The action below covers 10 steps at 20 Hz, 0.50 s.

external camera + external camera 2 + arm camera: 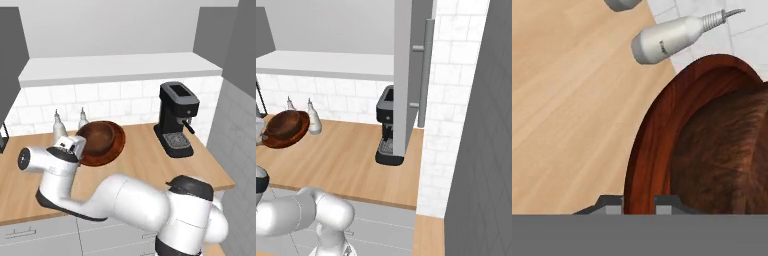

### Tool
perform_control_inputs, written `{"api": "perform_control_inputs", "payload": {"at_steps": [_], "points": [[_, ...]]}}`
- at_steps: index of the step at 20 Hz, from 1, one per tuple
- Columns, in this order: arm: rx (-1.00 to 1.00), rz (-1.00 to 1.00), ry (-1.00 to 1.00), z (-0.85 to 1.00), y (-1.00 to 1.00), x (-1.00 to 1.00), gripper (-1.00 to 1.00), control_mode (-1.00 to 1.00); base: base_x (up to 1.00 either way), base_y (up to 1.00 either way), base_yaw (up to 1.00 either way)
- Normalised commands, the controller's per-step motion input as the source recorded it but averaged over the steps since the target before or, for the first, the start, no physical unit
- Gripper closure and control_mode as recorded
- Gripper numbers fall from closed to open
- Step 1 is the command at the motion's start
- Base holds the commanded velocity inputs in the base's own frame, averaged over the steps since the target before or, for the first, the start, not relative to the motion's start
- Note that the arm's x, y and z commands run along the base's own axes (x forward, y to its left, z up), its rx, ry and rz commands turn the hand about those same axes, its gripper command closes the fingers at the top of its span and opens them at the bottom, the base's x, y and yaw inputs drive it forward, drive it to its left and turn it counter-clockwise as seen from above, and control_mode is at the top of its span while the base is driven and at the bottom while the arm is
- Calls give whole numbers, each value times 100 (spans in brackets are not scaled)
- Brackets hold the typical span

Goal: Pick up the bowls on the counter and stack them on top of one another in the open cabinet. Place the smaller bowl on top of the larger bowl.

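Stretching long and flat under the wall tiles, the counter (150,160) is light wood grain, and above it the open cabinet (120,67) shows a thick white ledge where the bowls must end up. The larger bowl (102,142) is wide, shallow, glossy reddish-brown wood, tilted and lifted off the counter near two white bottles (59,125); it looks stiff, fairly light and slick, so the thin rim is the sensible place to grip. The gripper (638,202) is narrowed on that rim, one finger each side.
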Motion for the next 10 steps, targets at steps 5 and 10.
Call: {"api": "perform_control_inputs", "payload": {"at_steps": [5, 10], "points": [[-5, -3, -28, 98, -99, -47, 100, -100, 0, 0, 0], [-1, -7, -28, 100, -81, -15, 100, -100, 0, 0, 0]]}}
